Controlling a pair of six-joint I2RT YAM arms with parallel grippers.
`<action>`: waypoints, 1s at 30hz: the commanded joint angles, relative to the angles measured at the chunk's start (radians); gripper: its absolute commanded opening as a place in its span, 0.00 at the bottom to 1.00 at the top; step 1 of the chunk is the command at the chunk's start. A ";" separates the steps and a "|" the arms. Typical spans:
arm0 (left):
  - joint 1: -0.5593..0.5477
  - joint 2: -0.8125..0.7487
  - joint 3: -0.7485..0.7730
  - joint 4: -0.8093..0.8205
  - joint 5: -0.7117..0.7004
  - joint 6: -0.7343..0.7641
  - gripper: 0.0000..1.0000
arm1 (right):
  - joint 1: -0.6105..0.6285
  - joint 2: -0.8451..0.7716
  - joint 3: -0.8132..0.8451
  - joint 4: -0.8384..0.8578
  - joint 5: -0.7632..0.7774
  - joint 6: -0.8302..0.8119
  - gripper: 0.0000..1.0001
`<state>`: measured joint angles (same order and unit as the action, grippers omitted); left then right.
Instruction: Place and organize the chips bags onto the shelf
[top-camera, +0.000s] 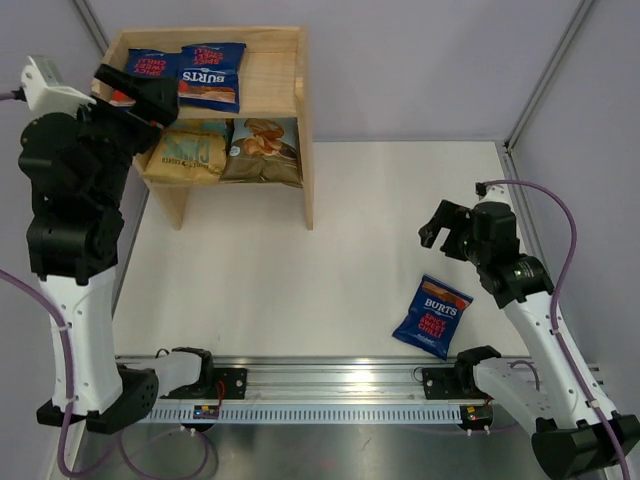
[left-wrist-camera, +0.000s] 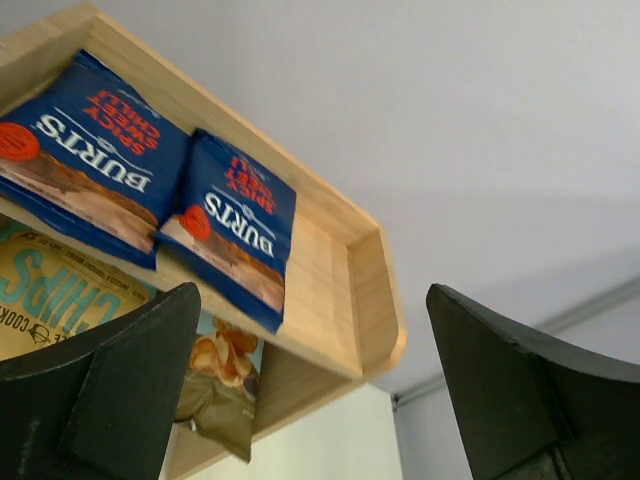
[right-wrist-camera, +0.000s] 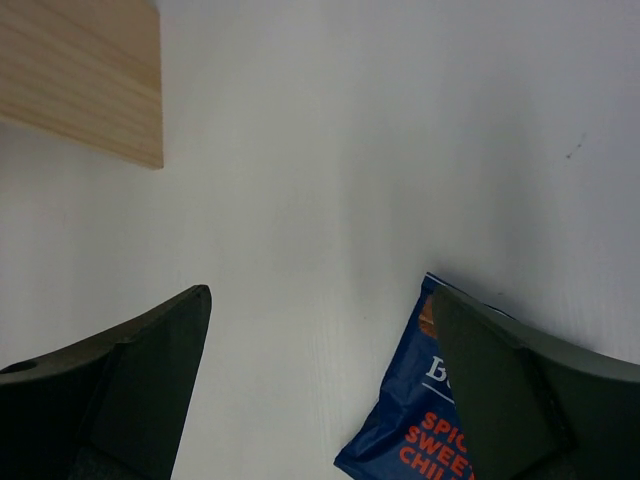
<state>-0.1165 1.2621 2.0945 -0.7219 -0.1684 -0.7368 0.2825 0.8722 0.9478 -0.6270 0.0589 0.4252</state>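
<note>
- Our left jaws stand wide apart and empty by the shelf (top-camera: 304, 130)'s top tier, where two Burts bags (left-wrist-camera: 90, 160) lie side by side, labels up.
- Two large bags (top-camera: 185, 152) fill the lower tier.
- The last Burts bag (top-camera: 432, 315) lies on the tabletop (top-camera: 300, 290) near our right jaws, which gape empty, probably ready to pick it up.

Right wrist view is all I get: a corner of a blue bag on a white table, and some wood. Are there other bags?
Observer: Yes. One Burts bag lies beside a second Burts bag on the shelf's top tier.
Operator: Anything under them?
Observer: A yellow-tan bag and a light-blue bag sit on the lower tier.
Operator: And the other arm?
Observer: The left pincer is open and empty, near the top tier.
</note>
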 joint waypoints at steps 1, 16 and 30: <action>-0.043 -0.108 -0.210 0.067 0.173 0.126 0.99 | -0.074 -0.013 -0.023 -0.020 0.007 0.017 0.99; -0.232 -0.544 -1.050 0.072 0.319 0.243 0.99 | -0.103 -0.056 -0.219 -0.212 0.332 0.410 0.99; -0.232 -0.630 -1.165 0.002 0.362 0.344 0.99 | -0.105 -0.082 -0.494 -0.107 0.319 0.762 0.99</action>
<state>-0.3447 0.6369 0.9485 -0.7441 0.1425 -0.4267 0.1822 0.7696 0.5068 -0.8146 0.4171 1.1011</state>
